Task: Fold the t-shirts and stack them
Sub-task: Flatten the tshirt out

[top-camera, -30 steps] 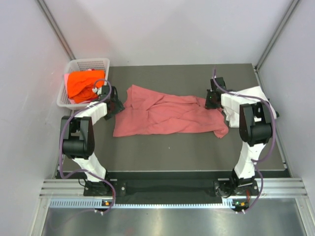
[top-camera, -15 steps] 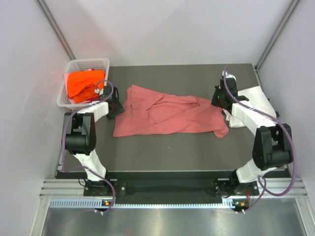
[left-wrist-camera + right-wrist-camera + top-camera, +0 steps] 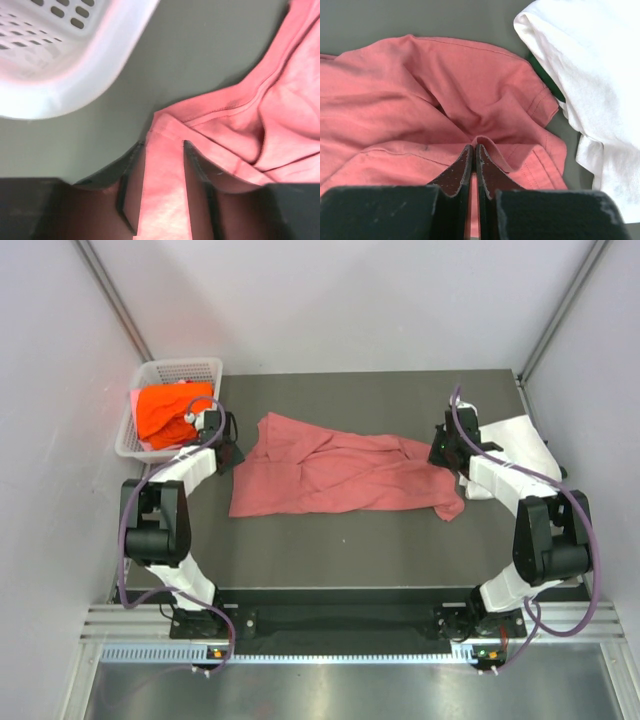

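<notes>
The pink-red t-shirt [image 3: 340, 475] lies spread and wrinkled across the middle of the table. My left gripper [image 3: 228, 452] is at its left corner; in the left wrist view the gripper [image 3: 162, 145] has its jaws partly open around a strip of the pink-red cloth [image 3: 165, 190]. My right gripper [image 3: 443, 448] is at the shirt's right end; in the right wrist view the gripper [image 3: 474, 146] is shut on a small raised fold of the shirt [image 3: 420, 100]. The white t-shirt [image 3: 520, 440] lies at the right edge, and it also shows in the right wrist view [image 3: 590, 75]. The orange t-shirt [image 3: 165, 410] is in the basket.
The white mesh basket [image 3: 180, 368] stands at the back left, just beside my left gripper, and its rim shows in the left wrist view [image 3: 75, 75]. Grey walls close in the table on the left, right and far sides.
My right arm's elbow has swung outward to the right and its gripper has risen a little at the shirt's right end. My left gripper shifted slightly at the left corner. The shirt lies as before.
</notes>
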You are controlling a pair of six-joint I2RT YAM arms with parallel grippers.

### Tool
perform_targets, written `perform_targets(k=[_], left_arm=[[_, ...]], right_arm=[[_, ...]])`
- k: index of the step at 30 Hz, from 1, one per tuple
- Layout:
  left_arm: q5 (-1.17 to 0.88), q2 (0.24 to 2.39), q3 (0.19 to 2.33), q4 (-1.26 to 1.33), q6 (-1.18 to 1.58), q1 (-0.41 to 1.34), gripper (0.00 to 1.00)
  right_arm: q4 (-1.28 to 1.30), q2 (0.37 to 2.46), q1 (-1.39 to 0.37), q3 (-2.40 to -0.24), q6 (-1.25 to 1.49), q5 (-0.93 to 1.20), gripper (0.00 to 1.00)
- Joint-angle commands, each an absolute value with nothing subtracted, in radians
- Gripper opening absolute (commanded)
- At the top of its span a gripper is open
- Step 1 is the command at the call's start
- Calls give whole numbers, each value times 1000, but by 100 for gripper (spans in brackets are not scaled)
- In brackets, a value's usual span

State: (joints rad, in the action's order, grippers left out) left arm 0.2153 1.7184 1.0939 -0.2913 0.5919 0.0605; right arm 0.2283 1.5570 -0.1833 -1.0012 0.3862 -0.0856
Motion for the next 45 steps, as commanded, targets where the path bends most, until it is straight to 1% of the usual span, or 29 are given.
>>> perform_targets(k=[1, 2, 7, 10, 14, 17, 19, 20, 21, 23, 24, 26, 28, 37, 41, 45], left_arm=[[238, 1672, 1097, -271, 581, 57, 44], [233, 1677, 1100, -272, 581, 57, 45], [221, 1723, 1124, -276, 584, 57, 46], [221, 1752, 1138, -275, 588, 57, 50], [189, 1811, 1173, -279, 592, 52, 44], [183, 1841, 1197, -284, 598, 52, 44], [178, 1845, 1195, -282, 597, 52, 38], [178, 1844, 1193, -282, 597, 52, 33], [182, 1841, 1190, -281, 597, 52, 26], [189, 1827, 1186, -279, 592, 52, 22], [193, 1822, 1183, -279, 589, 52, 17], [196, 1813, 1180, -284, 584, 52, 10], [202, 1802, 1174, -284, 584, 52, 0], [196, 1660, 1154, -324, 577, 52, 0], [175, 1553, 1170, -359, 572, 52, 0], [143, 1476, 1236, -390, 571, 52, 0]], right_arm=[[196, 1517, -192, -1006, 391, -89, 0], [195, 1517, -192, -1006, 391, -86, 0], [199, 1537, -192, -1022, 393, -71, 0], [196, 1542, -192, -1023, 393, -66, 0], [195, 1546, -192, -1025, 393, -61, 0], [195, 1551, -192, -1025, 396, -58, 0], [192, 1552, -192, -1023, 394, -55, 0], [192, 1554, -192, -1023, 396, -55, 0], [193, 1555, -192, -1025, 394, -57, 0], [195, 1555, -192, -1028, 394, -52, 0], [196, 1555, -192, -1028, 394, -55, 0], [196, 1554, -192, -1028, 396, -57, 0], [196, 1551, -192, -1026, 396, -57, 0], [215, 1502, -189, -1028, 397, -77, 0], [253, 1480, -157, -1075, 391, -66, 0], [299, 1439, -130, -1143, 385, -51, 0]])
